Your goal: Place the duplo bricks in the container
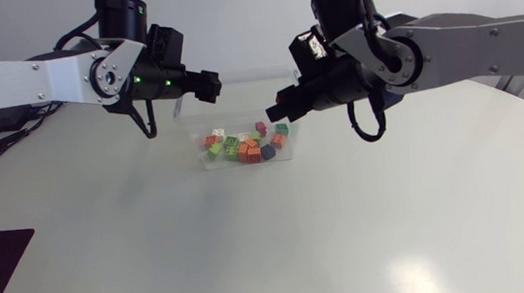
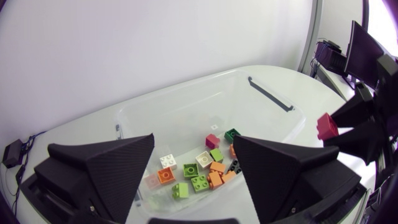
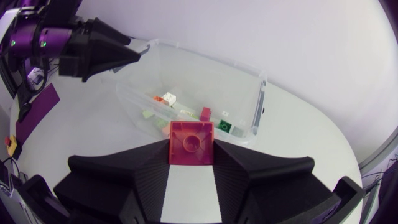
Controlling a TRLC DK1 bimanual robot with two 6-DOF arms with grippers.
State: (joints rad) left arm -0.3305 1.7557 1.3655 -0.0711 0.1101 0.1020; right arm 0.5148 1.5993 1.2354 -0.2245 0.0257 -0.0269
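Right jaws are clenching a dark pink duplo brick (image 3: 191, 134) from two sides, its hollow underside facing my right wrist camera. I am holding it in the air off the worktop (image 1: 349, 235), at the right end of the clear container (image 2: 186, 99). From the head view the brick looks close to the rim there; I cannot tell for sure whether it is hanging over the opening or just outside it. Left jaws are standing released and empty, spread wide and hovering above the container's other end, with nothing between them but a view down onto the pile. A heap of loose bricks (image 2: 199, 171), in green, orange, white and pink, is already lying on the container floor. I am seeing no bricks lying on the worktop outside it. Judging the step in hand: I am carrying this brick to the drop, with the grasp done and the release not yet made. The next move is calling for bringing the right jaws inward until the brick is clearly past the rim, then parting them so it drops among the others. The left jaws are hanging near the same opening, so the right side needs to be keeping well apart from them.
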